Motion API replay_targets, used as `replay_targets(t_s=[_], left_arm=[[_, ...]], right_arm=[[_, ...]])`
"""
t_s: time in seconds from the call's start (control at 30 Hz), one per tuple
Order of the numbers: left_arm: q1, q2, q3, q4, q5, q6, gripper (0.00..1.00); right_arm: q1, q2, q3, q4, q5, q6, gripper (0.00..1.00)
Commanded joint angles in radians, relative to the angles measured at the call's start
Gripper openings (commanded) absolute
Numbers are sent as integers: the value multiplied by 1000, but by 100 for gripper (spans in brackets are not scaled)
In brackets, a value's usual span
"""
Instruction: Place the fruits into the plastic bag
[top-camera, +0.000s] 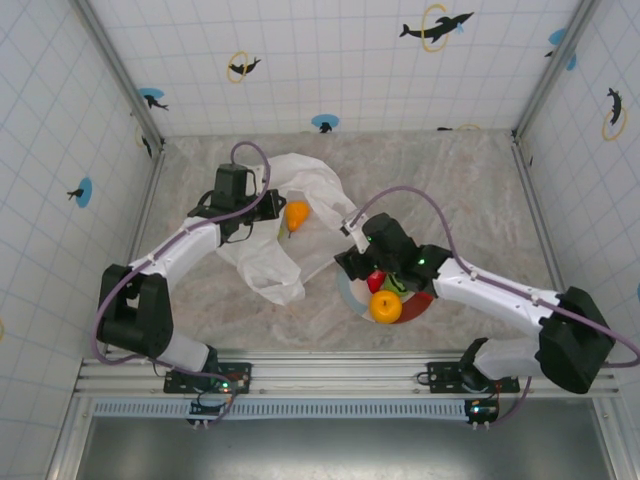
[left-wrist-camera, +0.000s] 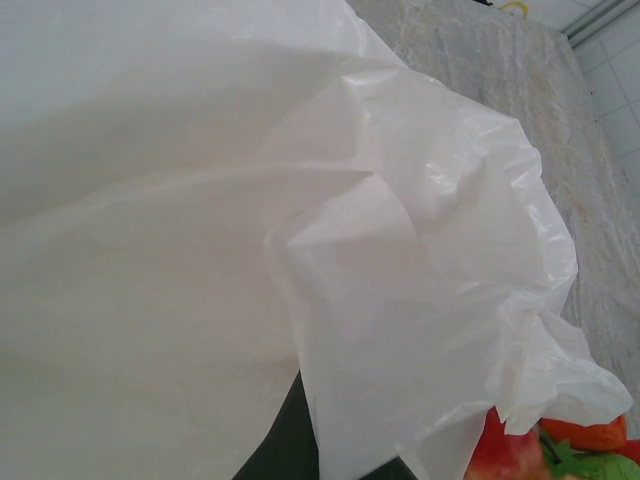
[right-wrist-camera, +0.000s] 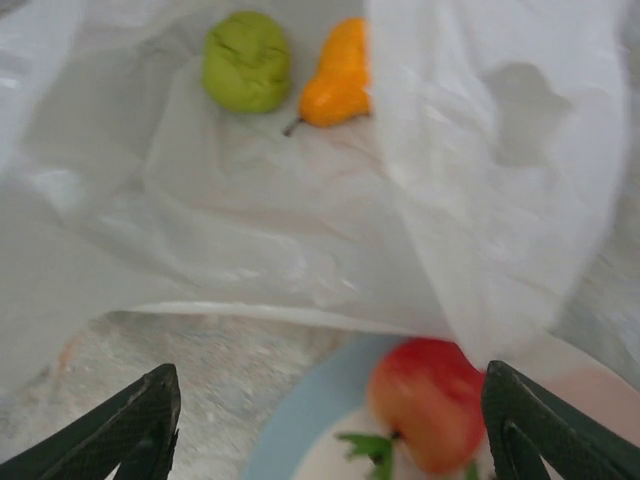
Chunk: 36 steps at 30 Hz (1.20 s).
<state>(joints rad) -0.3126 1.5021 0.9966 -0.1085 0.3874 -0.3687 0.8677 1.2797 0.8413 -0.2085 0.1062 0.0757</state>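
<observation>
While the left gripper (top-camera: 258, 208) meets the plastic bag (top-camera: 300, 180) at centre-left of the overhead view, film hides its jaws, so I cannot tell their grip. The right gripper (right-wrist-camera: 328, 385) gapes wide either side of a red apple (right-wrist-camera: 425, 400) on the plate (right-wrist-camera: 300, 430), low in its wrist view. A green apple (right-wrist-camera: 247, 60) and pear (right-wrist-camera: 335, 75) lie in the bag, upper left. The red apple looks light, smooth, rigid: pinch across its middle. The bag is flimsy. No writing is legible.

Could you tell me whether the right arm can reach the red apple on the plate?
Probably yes: the right gripper has open fingers, with the red apple just ahead between them and nothing covering it.
</observation>
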Motion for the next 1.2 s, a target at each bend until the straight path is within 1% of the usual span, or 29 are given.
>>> replay_targets(t_s=[0.0, 0.07, 0.13, 0.3, 0.53, 0.7, 0.87, 1.17], left_arm=[[0, 11, 27, -17, -9, -15, 0], [0, 6, 26, -17, -11, -13, 0], [0, 6, 24, -16, -13, -13, 0], [0, 4, 25, -15, -14, -13, 0], [0, 1, 24, -15, -14, -13, 0], [0, 0, 24, -14, -13, -13, 0], [0, -2, 24, -14, -12, -11, 0], [0, -3, 24, -15, -15, -10, 0]], right_arm=[[-19, -22, 17, -224, 64, 30, 83], [-20, -14, 42, -316, 111, 43, 85], [-26, 0, 57, -360, 128, 61, 87], [-13, 87, 88, -322, 123, 44, 87], [-31, 256, 202, -305, 99, -25, 90], [-40, 342, 245, -297, 93, -57, 90], [-43, 405, 272, -289, 88, -81, 88], [-43, 492, 304, -278, 87, -117, 78]])
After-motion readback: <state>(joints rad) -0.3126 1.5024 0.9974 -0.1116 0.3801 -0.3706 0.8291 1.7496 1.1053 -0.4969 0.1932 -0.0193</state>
